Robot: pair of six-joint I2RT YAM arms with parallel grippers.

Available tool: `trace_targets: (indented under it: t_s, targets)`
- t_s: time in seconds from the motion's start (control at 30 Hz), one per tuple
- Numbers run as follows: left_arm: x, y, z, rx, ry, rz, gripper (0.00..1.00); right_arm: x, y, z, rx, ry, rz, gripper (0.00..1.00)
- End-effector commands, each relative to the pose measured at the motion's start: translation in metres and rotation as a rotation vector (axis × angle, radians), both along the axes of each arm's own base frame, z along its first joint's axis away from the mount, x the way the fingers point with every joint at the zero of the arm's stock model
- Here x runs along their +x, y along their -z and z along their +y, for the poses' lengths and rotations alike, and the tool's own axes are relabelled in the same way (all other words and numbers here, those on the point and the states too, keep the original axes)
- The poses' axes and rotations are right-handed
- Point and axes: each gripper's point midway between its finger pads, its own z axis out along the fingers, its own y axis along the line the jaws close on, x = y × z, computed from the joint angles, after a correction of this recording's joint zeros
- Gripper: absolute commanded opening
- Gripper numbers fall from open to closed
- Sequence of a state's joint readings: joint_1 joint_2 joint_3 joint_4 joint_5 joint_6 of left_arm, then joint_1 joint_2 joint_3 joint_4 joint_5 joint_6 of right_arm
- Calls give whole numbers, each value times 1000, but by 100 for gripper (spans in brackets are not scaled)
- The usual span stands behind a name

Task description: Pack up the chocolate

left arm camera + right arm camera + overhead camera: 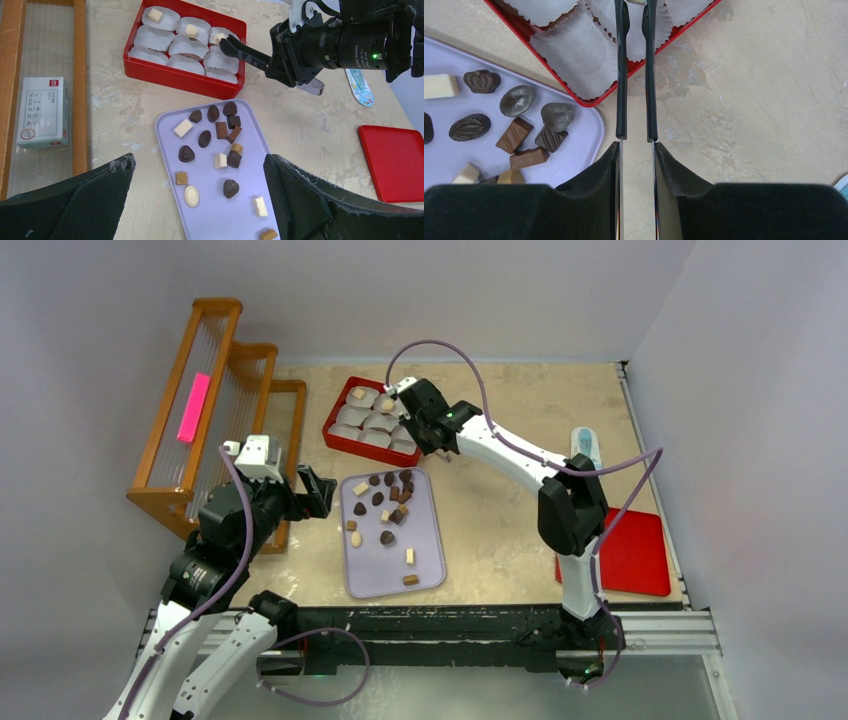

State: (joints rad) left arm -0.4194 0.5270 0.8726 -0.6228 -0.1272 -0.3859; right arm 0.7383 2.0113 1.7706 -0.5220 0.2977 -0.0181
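The black tongs (622,75) run straight up the middle of the right wrist view. The right gripper (636,146) squeezes their arms near-parallel, and a cream piece (219,37) is pinched at the tips — the top edge cuts it off there, so its facing is hard to make out. In the left wrist view the tips point left over the red box (185,82), upper centre. The other chocolate (186,154) lies on the lavender tray (210,215) mid-frame, spread upper left to lower right along its length, blocky pieces at mixed angles. The left gripper (197,167) hangs wide open at the bottom edge, bases cropped.
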Motion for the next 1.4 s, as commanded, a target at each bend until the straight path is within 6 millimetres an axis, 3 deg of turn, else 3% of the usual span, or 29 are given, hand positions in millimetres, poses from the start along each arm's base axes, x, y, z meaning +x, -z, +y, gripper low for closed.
trace_targets:
  t_s: [0.0,0.7,0.97,1.13,1.37]
  targets:
    - [2,-9,-3,-28,5,-27,100,10,-15,3,22,22,-33,27]
    - [1,-9,-3,-28,6,-27,100,7,-36,-1,40,23,-51,36]
    - [2,-9,-3,-26,5,-26,100,-1,-58,-1,106,30,-69,34]
    - [2,-9,-3,-27,5,-27,100,-18,-69,-1,166,-9,-57,34]
    - [2,-9,-3,-25,5,-23,100,-63,-71,-2,239,-76,12,34]
